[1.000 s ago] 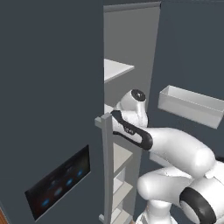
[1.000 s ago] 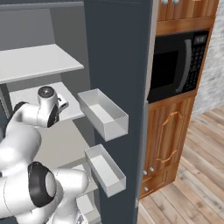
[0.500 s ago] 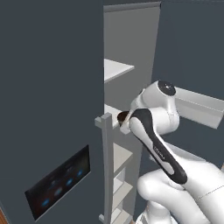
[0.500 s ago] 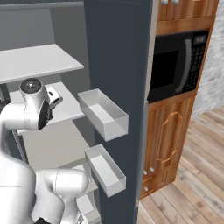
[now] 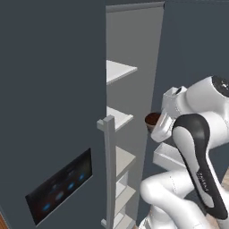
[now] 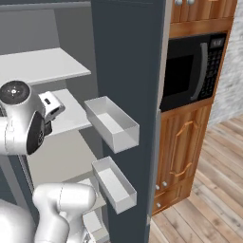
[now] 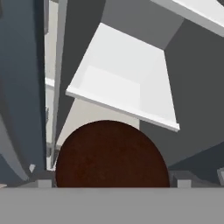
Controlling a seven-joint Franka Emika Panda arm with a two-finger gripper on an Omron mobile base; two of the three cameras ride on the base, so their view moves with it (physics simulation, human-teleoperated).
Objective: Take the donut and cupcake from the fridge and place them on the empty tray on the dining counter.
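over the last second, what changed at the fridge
The arm swung out of the fridge opening, carrying the cupcake from the shelf area out toward the open door's side. In the hand view the cupcake sits between the gripper's wide-set jaws, apparently held. The base, fridge doors, shelves, door bins and microwave stayed put.
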